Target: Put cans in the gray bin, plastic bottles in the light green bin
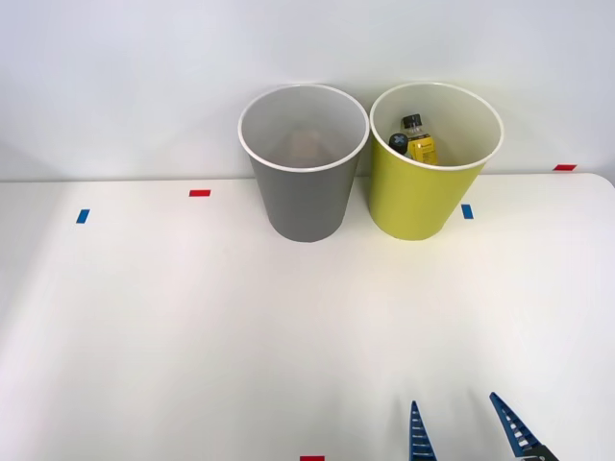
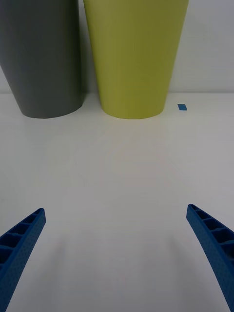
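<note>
White desk surface is running up to a plain pale wall, with small red and blue tape marks lying here and there on it. Two tapered bins are standing side by side at the far edge, near each other but whether touching cannot be told: the gray bin on the robot's left and the light green bin on its right.

Inside the light green bin, plastic bottles are lying against the far wall: one with a yellow label and a black cap, tilted with its cap toward the back, and a second dark cap just beside it. Inside the gray bin, a faint reddish patch is showing at the bottom; whether that is the can cannot be settled. No can or bottle is lying on the open desk.

The right gripper is hovering at the near edge of the desk, well apart from both bins, with its blue ribbed fingers spread wide and nothing between them. In the wrist view it is facing the foot of the green bin almost straight on, with the gray bin off toward the robot's left.

Judgement: sorting is looking complete or very nearly so. The deciding relation for any coming move is that nothing to pick up is lying ahead of the gripper; only bare desk is separating it from the bins.
</note>
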You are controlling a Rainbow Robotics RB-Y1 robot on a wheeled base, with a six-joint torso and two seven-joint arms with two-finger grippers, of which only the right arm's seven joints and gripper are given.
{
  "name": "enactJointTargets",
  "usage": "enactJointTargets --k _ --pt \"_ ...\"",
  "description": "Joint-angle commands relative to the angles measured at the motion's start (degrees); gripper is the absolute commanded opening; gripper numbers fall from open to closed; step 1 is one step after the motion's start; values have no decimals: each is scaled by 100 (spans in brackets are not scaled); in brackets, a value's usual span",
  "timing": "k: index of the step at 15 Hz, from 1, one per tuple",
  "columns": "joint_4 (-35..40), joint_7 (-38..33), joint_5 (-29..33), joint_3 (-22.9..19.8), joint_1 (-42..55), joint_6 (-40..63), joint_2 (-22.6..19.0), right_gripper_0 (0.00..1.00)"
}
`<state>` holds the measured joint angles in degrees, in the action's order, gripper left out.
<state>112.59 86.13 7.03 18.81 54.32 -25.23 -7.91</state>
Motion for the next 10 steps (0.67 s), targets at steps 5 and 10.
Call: enactJointTargets --k 5,10 --pt "0 0 0 0 0 0 0 100" --pt "0 0 0 0 0 0 0 100"
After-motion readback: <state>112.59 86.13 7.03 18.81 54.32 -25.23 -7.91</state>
